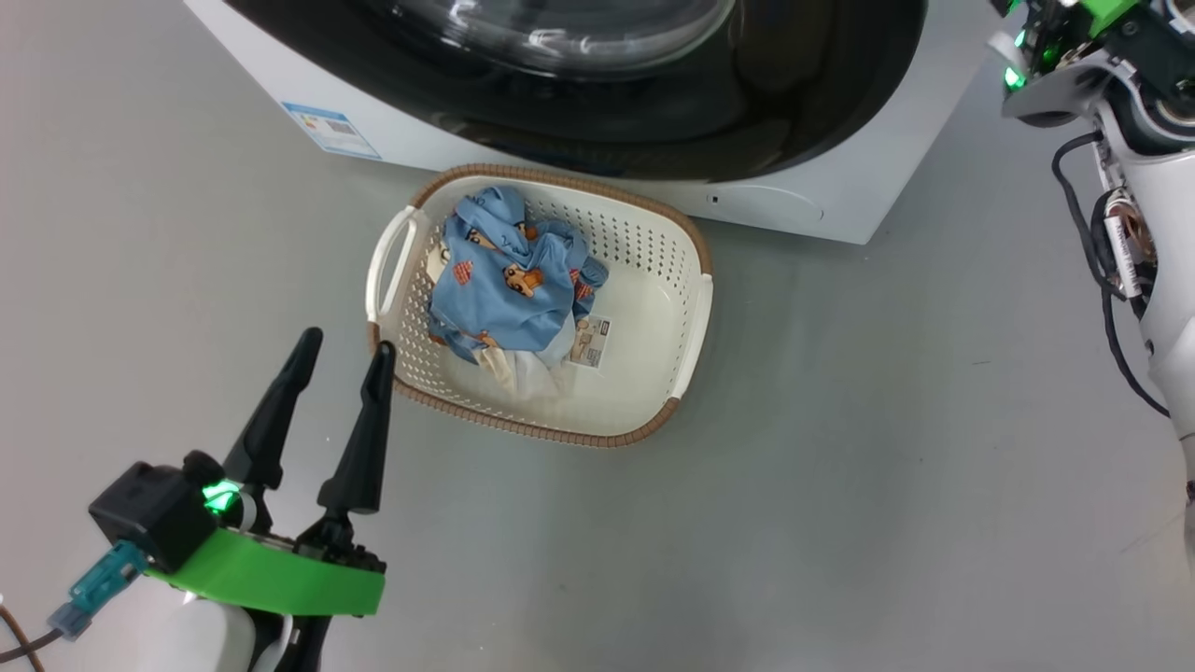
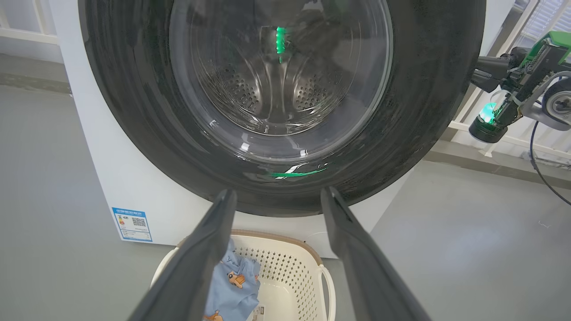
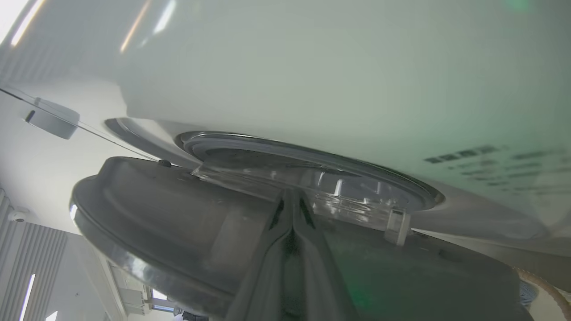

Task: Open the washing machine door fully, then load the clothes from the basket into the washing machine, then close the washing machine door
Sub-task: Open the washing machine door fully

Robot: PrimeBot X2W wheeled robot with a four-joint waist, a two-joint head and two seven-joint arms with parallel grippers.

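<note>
Left gripper (image 1: pixel 348 341), fingers apart, hovers at eight o'clock of the cream-white perforated plastic basket (image 1: pixel 644 317) holding light blue printed clothes (image 1: pixel 509 280); right gripper (image 3: pixel 292 194), fingers pressed together, sits at three o'clock of the glossy black round door (image 1: pixel 840 93).

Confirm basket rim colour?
Brown woven-look rim on the cream-white perforated plastic basket; clearest in head view.

**Robot hardware, quick look**

Fingers on the left gripper (image 1: pixel 348 340): two, long, black, tapered. They sit on a bright green bracket (image 1: pixel 271 574). Next to it is a black camera block (image 1: pixel 149 513) with a lit green LED (image 1: pixel 221 495) and a teal connector (image 1: pixel 98 583) on a dark lead. The right arm (image 1: pixel 1167 280) has a white shell, a grey wrist collar (image 1: pixel 1055 93) and loose black cables (image 1: pixel 1092 252) along its side.
</note>
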